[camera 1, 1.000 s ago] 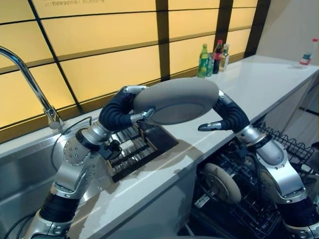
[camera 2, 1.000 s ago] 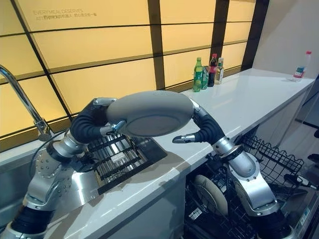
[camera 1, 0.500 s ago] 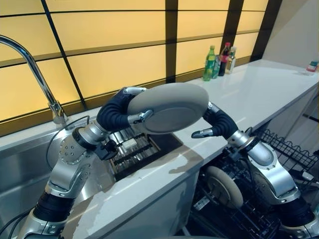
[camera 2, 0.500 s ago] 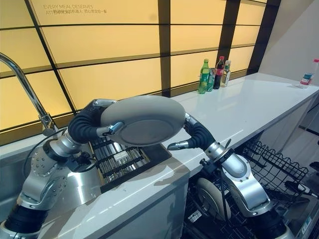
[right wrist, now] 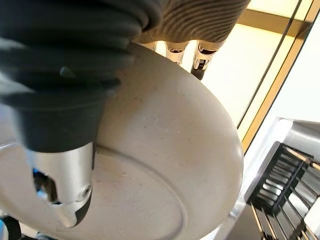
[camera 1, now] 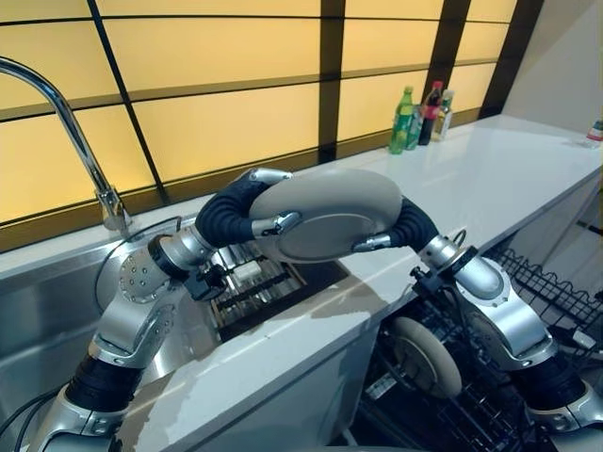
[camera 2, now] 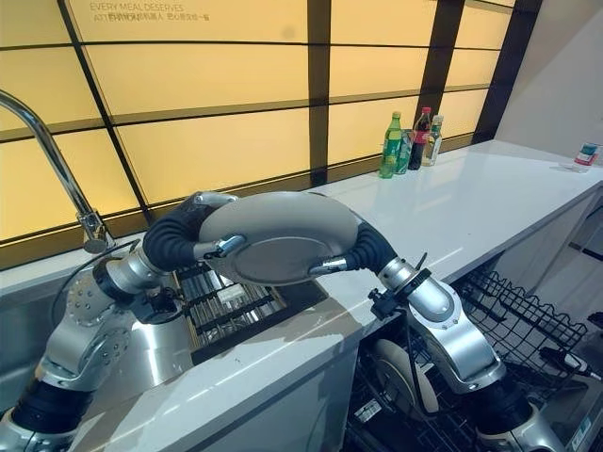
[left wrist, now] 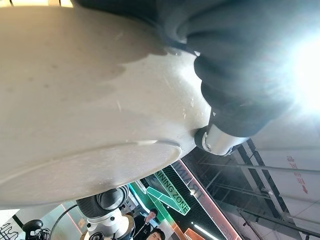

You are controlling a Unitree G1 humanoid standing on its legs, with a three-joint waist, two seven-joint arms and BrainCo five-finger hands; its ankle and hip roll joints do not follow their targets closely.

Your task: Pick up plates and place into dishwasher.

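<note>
A grey round plate [camera 1: 325,212] is held in the air above the counter's edge, its underside facing me. My left hand [camera 1: 236,212] grips its left rim, thumb [left wrist: 215,137] against the underside and fingers curled over the far edge. My right hand [camera 1: 410,226] is still open around the right rim: its thumb [right wrist: 65,190] is at the plate's underside [right wrist: 165,150] and its fingers [right wrist: 202,55] are behind the rim. A second plate [camera 1: 424,353] stands on edge in the open dishwasher's lower rack [camera 1: 537,273] below the right arm.
Under the held plate, a dark slatted drain grate [camera 1: 254,287] sits beside the steel sink [camera 1: 38,320] with its tall faucet [camera 1: 57,122]. Three bottles [camera 1: 419,118] stand at the back of the white counter [camera 1: 499,160]. A person shows in the left wrist view [left wrist: 150,227].
My right thumb, apart from the plate before, has moved to its underside. The plate has sunk a little between both hands. The camera has shifted slightly.
</note>
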